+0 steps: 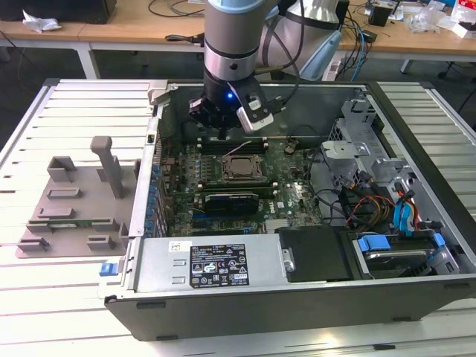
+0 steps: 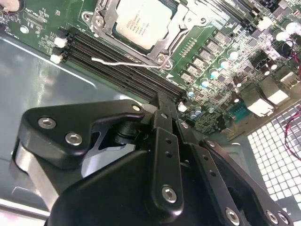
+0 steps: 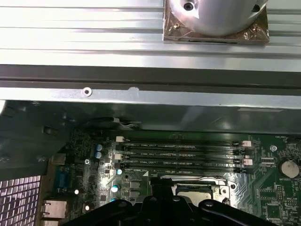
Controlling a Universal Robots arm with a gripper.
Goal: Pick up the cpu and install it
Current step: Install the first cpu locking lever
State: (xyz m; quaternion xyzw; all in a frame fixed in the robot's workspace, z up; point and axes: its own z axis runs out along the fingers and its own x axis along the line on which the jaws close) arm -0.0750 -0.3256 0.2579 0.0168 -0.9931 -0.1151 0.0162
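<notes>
The gripper (image 1: 223, 135) (image 2: 162, 100) is seen in the upper middle of the exterior view, hanging from the arm inside the open computer case (image 1: 297, 309). In the second wrist view its fingers are drawn together into one narrow bar, with no gap seen between them and nothing gripped. The tips are placed over the far edge of the memory slots (image 2: 117, 56), just behind the socket as the exterior view shows it. The board is not touched.

The cpu (image 1: 242, 169) (image 2: 143, 21) (image 3: 193, 190) is found a little above the centre of the exterior view. It is laid flat in the socket frame (image 2: 176, 33) on the green motherboard (image 1: 294, 197), apart from the gripper. Its silvery top is bordered by the dark metal frame on all sides. A thin wire lever (image 2: 124, 62) is seen sticking up at a slant from the corner of the frame, out over the memory slots.

A long black card (image 1: 230, 201) is seated just below the socket in the exterior view. A grey power supply box (image 1: 216, 264) is fitted along the near wall of the case, in the lower middle. On the exterior view's left, a grey fixture plate (image 1: 74, 201) is laid on the slatted table (image 1: 44, 312), well apart from the case's interior.
</notes>
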